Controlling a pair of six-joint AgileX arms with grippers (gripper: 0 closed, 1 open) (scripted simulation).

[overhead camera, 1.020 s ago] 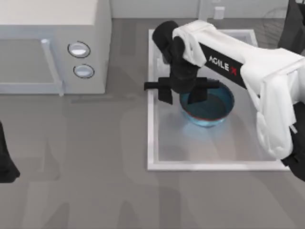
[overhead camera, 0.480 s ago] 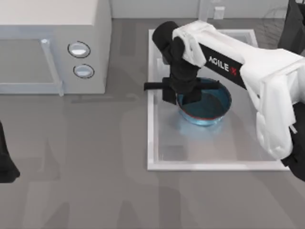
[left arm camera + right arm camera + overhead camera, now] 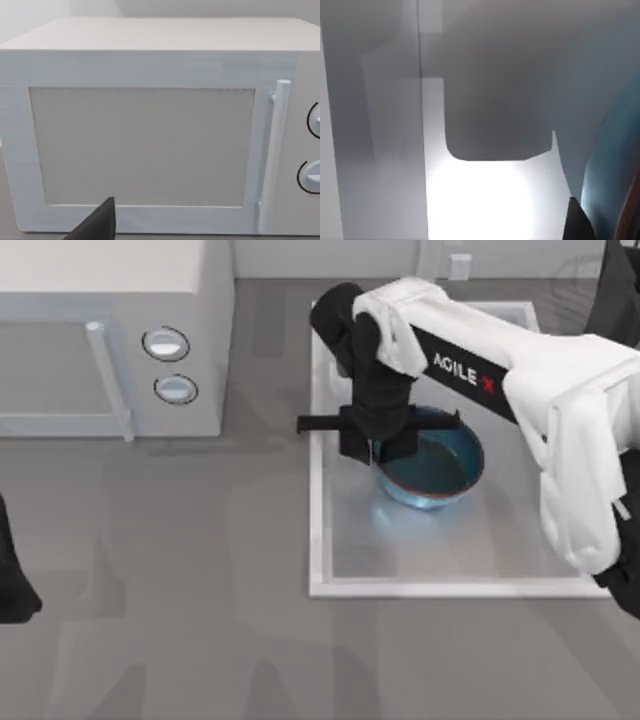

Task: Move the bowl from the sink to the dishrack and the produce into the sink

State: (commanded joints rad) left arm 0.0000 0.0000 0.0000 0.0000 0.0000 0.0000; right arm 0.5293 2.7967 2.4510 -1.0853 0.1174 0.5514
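Top view: the right end effector (image 3: 378, 447) hangs over the sink (image 3: 322, 570), its dark fingers drawn close together and pinching the left rim of the bowl (image 3: 440, 468). The blue bowl sits inside the sink, in the upper half of the basin and nearer its left wall than its right, with the dark teal inside facing up and the reddish rim visible around it. The white right arm reaches in from the right side of the table (image 3: 200, 620), crossing above the back part of the sink.

In the right wrist view the bowl's blue outer wall (image 3: 612, 175) curves close beside the camera, with the pale sink floor (image 3: 485, 200) bright beneath it and one dark fingertip (image 3: 577, 220) low against the bowl's side.

The left arm is parked at the table's far left edge; its end effector's state cannot be told. Its wrist view faces a white microwave (image 3: 150, 130) that stands at the table's upper left, well apart from the sink.
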